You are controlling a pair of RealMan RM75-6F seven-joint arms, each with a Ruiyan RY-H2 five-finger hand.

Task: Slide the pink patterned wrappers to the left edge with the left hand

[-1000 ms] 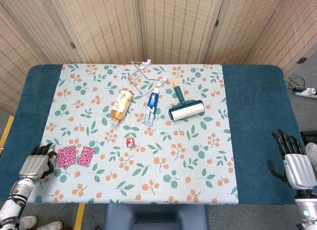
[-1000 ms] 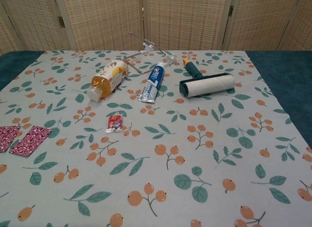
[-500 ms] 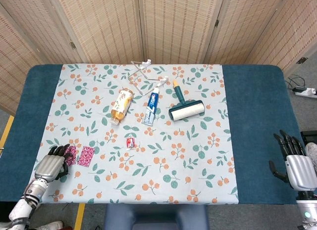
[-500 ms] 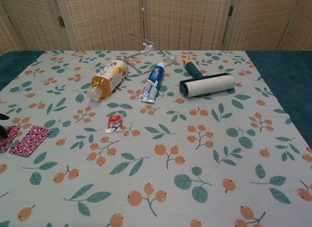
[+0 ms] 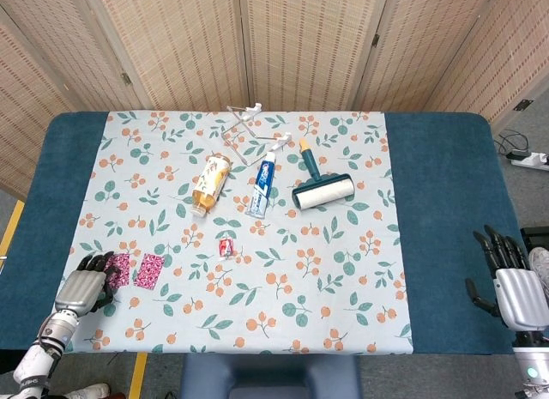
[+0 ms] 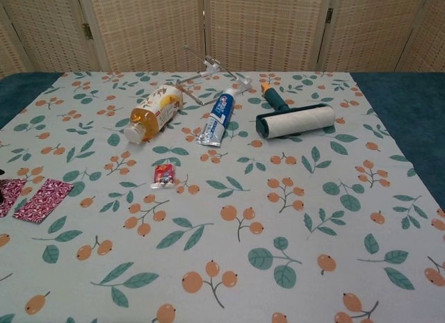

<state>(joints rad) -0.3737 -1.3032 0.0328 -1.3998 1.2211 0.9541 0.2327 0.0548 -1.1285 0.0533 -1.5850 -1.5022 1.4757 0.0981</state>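
Two pink patterned wrappers lie side by side near the table's front left. The right wrapper [image 5: 150, 270] [image 6: 43, 200] lies flat and uncovered. The left wrapper [image 5: 119, 269] [image 6: 10, 196] is partly hidden under the fingertips [image 5: 99, 263] of my left hand [image 5: 81, 286], which lies palm down over its left edge; I cannot tell whether they press on it. The chest view shows only a dark fingertip at the frame's left border. My right hand [image 5: 513, 289] hovers with fingers spread beside the table's right edge, holding nothing.
On the floral cloth [image 5: 257, 313] lie a small red sachet [image 5: 226, 246], a yellow bottle [image 5: 210, 184], a toothpaste tube [image 5: 262, 186], a lint roller [image 5: 322, 190] and a clear hanger [image 5: 249, 129]. Blue cloth [image 5: 60, 184] borders the left side.
My left hand moved right from the blue border onto the left wrapper, then drew back slightly left. The wrappers have barely shifted. The right hand stayed still.
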